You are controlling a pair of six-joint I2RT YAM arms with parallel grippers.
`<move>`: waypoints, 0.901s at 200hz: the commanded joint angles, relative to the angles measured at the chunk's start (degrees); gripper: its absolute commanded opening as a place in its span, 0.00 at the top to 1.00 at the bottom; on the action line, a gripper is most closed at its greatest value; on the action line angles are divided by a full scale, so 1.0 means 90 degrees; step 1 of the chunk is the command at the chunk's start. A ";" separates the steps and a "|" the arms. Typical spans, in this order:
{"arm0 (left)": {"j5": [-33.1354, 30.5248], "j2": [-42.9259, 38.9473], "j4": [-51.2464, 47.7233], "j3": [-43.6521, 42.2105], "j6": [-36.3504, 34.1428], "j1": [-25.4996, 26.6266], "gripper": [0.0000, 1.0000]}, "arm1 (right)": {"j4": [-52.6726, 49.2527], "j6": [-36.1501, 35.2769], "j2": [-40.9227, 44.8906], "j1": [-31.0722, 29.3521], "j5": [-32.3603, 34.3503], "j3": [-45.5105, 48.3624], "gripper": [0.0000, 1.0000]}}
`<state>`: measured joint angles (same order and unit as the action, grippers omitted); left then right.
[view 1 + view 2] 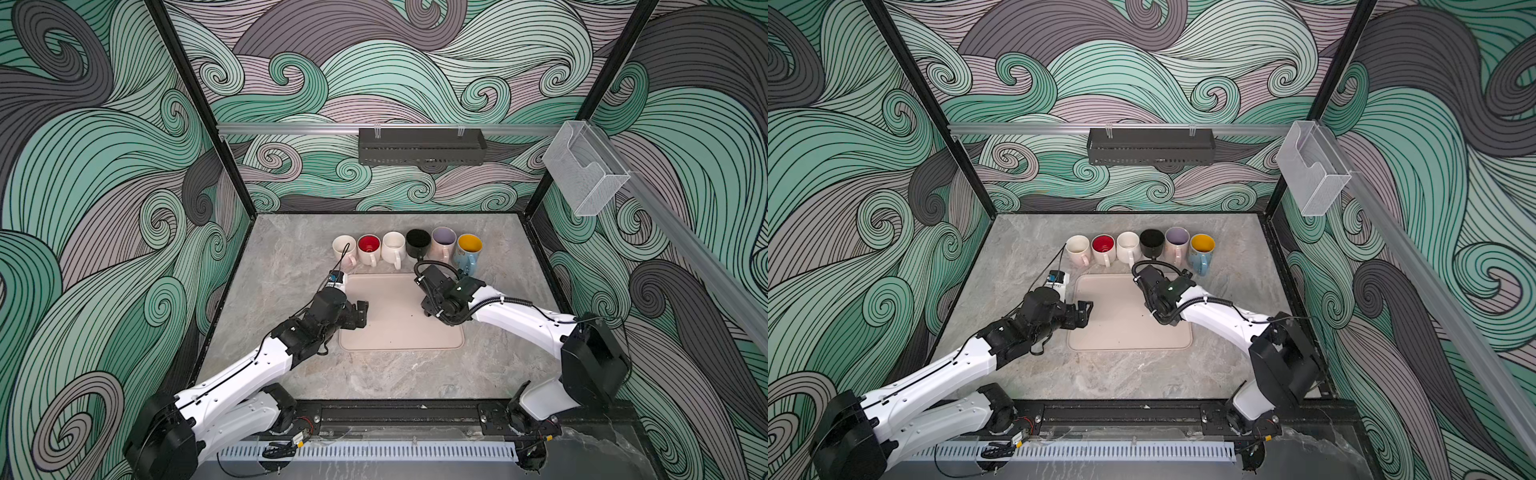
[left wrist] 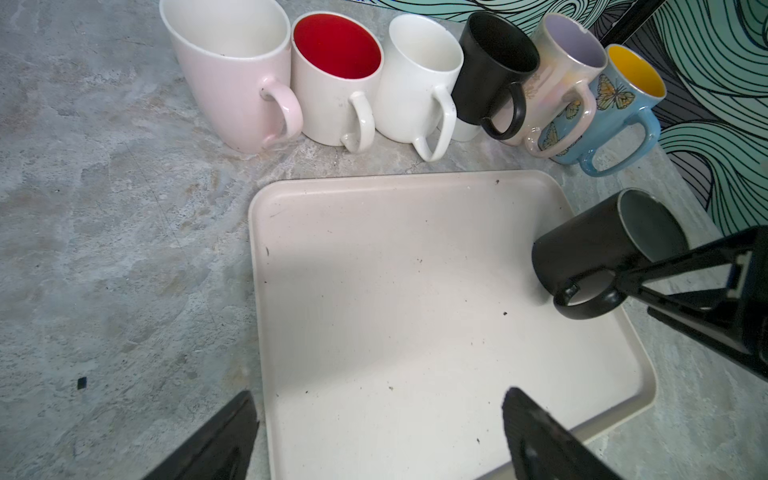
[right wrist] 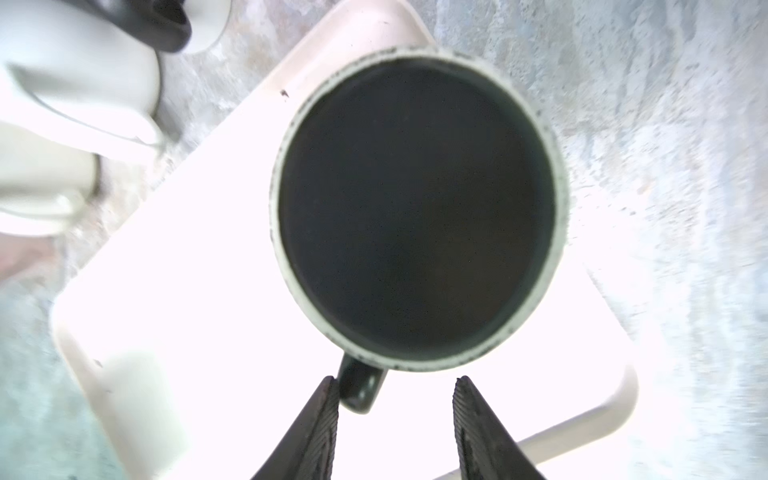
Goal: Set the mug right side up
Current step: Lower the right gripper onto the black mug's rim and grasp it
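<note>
Mug (image 2: 582, 249), black, at tray (image 2: 374, 291) corner close to blue butterfly-print mug (image 2: 619, 99) ending row on desk (image 2: 104, 228), mouth facing right claw (image 3: 395, 379). That claw spread, handle (image 3: 359, 390) touching one finger only, not clamped. Left claw (image 2: 380, 392) gaping, empty, above tray. Tray dotted with dark specks (image 2: 505, 313).

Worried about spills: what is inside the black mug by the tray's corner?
Nothing visible: the black mug shows only a dark, empty-looking inside; its shadowed bottom could hide residue.
</note>
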<state>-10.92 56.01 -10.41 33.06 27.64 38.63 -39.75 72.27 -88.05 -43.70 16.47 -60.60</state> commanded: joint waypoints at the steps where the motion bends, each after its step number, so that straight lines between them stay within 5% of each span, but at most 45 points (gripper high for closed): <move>1: 0.0070 -0.0006 0.0111 -0.0045 0.0069 -0.0040 0.06 | -0.0563 -0.0502 -0.0087 0.0039 0.0020 -0.0077 0.53; 73: 0.0089 -0.0090 0.0058 -0.0116 0.0051 -0.0035 0.06 | -0.0818 -0.1004 -0.0224 0.0060 0.0107 -0.0047 0.58; 128: 0.0136 -0.0031 0.0143 -0.0197 0.0127 -0.0035 0.06 | -0.0749 -0.2452 -0.0468 0.0348 0.0187 -0.0291 0.62; 157: 0.0284 0.0041 0.0169 -0.0198 0.0209 -0.0035 0.06 | -0.0529 -0.2981 -0.0673 0.0427 0.0098 -0.0376 0.78; 180: 0.0419 0.0133 0.0180 -0.0159 0.0230 -0.0040 0.06 | -0.0420 -0.3087 -0.0816 0.0457 0.0037 -0.0368 0.80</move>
<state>-9.10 56.16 -9.72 31.20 28.99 38.63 -44.01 48.23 -93.93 -40.01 16.56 -63.11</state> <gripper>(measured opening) 0.938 0.208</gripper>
